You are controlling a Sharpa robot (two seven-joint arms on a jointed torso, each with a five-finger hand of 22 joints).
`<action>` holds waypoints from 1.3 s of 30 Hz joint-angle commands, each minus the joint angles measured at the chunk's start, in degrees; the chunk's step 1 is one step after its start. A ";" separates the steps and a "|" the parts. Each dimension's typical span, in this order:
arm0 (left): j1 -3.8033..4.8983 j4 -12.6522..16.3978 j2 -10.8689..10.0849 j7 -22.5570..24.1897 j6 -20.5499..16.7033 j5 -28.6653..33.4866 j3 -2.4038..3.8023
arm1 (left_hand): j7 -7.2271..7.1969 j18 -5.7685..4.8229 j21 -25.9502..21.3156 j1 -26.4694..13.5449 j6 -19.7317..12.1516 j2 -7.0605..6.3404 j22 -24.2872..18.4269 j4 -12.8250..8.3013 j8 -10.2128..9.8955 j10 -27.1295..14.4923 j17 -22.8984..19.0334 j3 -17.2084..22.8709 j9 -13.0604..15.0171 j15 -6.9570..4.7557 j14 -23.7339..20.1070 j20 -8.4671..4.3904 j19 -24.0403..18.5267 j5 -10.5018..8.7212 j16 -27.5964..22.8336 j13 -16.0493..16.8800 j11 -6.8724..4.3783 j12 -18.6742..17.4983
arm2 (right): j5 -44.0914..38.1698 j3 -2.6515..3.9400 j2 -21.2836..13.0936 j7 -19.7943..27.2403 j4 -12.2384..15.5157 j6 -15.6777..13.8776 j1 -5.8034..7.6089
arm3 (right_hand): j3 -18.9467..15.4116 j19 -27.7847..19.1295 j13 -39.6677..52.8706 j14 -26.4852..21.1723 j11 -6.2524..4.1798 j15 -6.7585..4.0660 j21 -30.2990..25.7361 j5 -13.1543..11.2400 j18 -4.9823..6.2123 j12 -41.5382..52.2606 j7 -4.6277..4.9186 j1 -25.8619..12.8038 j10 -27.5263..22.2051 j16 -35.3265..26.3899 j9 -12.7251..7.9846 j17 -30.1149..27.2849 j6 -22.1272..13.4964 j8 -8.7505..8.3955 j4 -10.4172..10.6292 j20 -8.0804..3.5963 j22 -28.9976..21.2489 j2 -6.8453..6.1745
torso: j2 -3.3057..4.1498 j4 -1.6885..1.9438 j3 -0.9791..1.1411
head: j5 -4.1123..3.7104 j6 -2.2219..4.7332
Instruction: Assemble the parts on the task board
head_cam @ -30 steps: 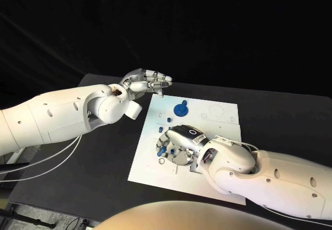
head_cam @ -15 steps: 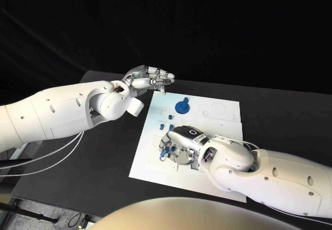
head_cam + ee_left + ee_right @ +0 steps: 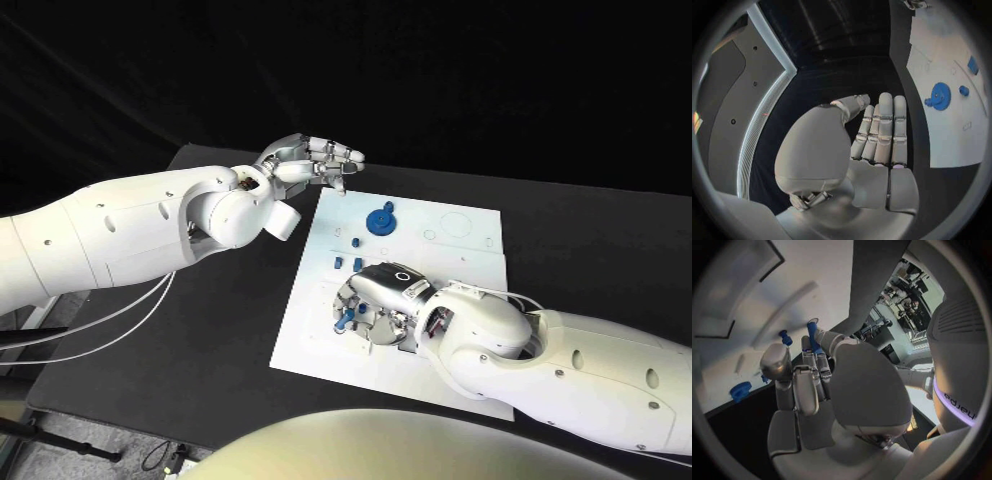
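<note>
The white task board (image 3: 447, 250) lies in the middle of the black table. A blue gear (image 3: 379, 221) sits near its far edge, also seen as the gear (image 3: 940, 94), with small blue parts (image 3: 340, 262) just in front of it. My right hand (image 3: 381, 300) bends low over the board's near left part and pinches a blue peg (image 3: 811, 336) between its fingertips. A second small blue pin (image 3: 785, 337) stands on the board close by. My left hand (image 3: 310, 162) hovers beyond the board's far left corner. Its fingers (image 3: 879, 130) lie side by side and hold nothing.
Black table (image 3: 202, 330) stretches to the left of the board, under my left arm. The board's far right part (image 3: 459, 225) has round outlines and no parts on it. My right forearm (image 3: 577, 370) covers the board's near right corner.
The camera has shifted a little. Both hands stay about where they were: the left hand by the far corner, the right hand low over the board with the peg.
</note>
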 commanded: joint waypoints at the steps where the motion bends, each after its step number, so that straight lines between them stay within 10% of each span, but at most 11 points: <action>1: 0.05 0.07 0.03 0.24 0.93 -0.08 0.03 | 0.25 0.80 -0.01 -0.35 0.03 0.36 0.01 -0.33 0.31 -0.43 -0.08 -0.06 -0.04 0.00 -0.01 0.05 -0.07 0.15 0.11 -0.07 -0.13 0.18 | -0.91 -0.14 0.02 -0.51 0.03 1.89 -0.18 | 0.05 -0.33 0.04 2.24 -4.40 -0.07 -0.16 0.20 -0.92 0.28 -0.02 -0.38 4.40 0.11 0.00 -0.01 -0.22 0.35 -0.38 0.16 0.00 0.28 | 0.01 0.00 0.00 | 0.01 -0.06; 21: 0.05 0.10 0.01 0.06 1.15 -0.19 0.03 | 0.24 0.80 -0.04 -0.42 -0.01 0.42 -0.01 -0.39 0.36 -0.56 -0.11 -0.08 -0.04 0.01 -0.06 0.06 -0.11 0.16 0.12 -0.08 -0.13 0.27 | -2.17 -0.20 1.08 -2.83 -0.53 3.33 -0.35 | -0.09 -0.70 0.13 2.16 -4.27 0.05 -1.01 0.15 -0.77 -0.04 0.06 -1.54 4.07 -0.01 0.07 -0.38 -0.78 0.23 -0.79 0.29 -0.40 0.17 | 0.01 0.02 -0.01 | -0.02 -0.13; 39: 0.05 0.09 0.07 -0.11 1.30 -0.21 0.02 | 0.24 0.80 -0.04 -0.42 -0.01 0.42 -0.01 -0.39 0.36 -0.56 -0.11 -0.08 -0.04 0.01 -0.06 0.06 -0.11 0.16 0.12 -0.08 -0.13 0.27 | -2.09 -0.49 2.19 -4.24 -1.14 2.62 -0.69 | -1.60 -1.51 -0.36 1.89 -2.39 1.60 -3.96 1.96 -0.42 -2.19 1.49 -6.82 -1.47 -0.14 -1.29 -0.95 -6.50 -3.19 -0.59 1.57 -1.82 -3.55 | -0.10 -0.04 -0.03 | -0.11 -0.13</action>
